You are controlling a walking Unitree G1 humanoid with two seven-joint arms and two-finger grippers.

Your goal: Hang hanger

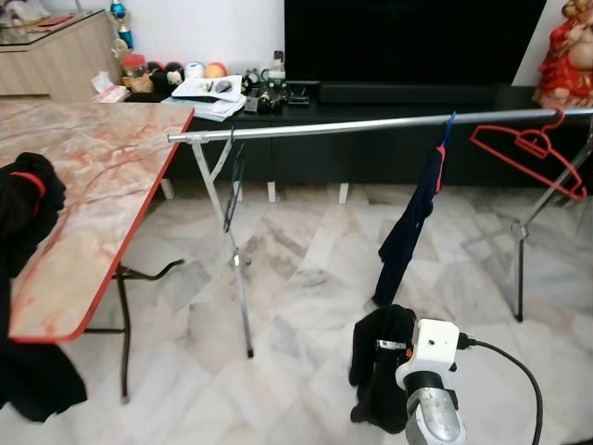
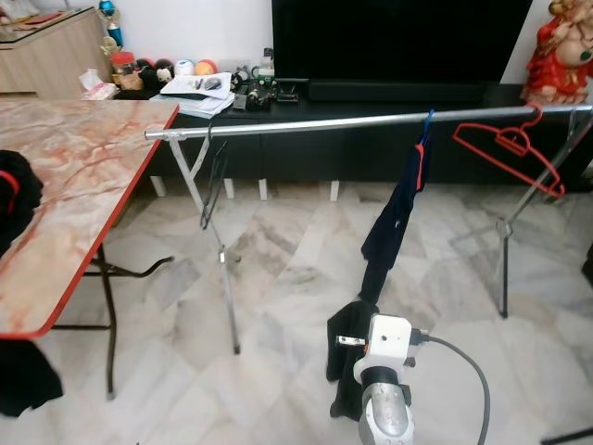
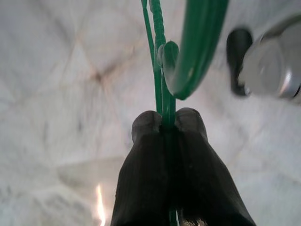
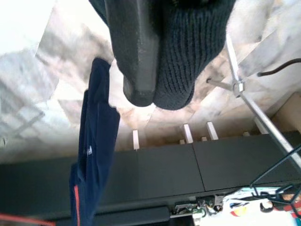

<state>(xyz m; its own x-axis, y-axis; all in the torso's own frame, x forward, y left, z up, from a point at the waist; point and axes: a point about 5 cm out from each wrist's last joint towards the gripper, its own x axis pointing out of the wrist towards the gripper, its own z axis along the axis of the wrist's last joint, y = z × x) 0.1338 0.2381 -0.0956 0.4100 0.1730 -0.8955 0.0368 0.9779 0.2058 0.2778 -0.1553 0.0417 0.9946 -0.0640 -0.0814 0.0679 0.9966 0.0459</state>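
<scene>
My left gripper (image 3: 167, 123) is shut on the thin stem of a green wire hanger (image 3: 188, 56), whose hook curls just beyond the fingertips, above marble floor. My right gripper (image 4: 160, 89) is shut on a black knitted garment (image 1: 380, 366), held low in front of me; the knit covers one finger. A silver clothes rail (image 1: 371, 125) runs across ahead. On it hang a navy garment (image 1: 412, 222), a red hanger (image 1: 528, 148) at the right and a dark wire hanger (image 1: 233, 181) near the left end.
A marble-topped folding table (image 1: 93, 185) with a red edge stands at my left, with black clothing (image 1: 23, 204) draped over its near corner. Behind the rail are a low black TV cabinet (image 1: 389, 102) and a cluttered shelf. The rail's legs (image 1: 243, 297) stand on open floor.
</scene>
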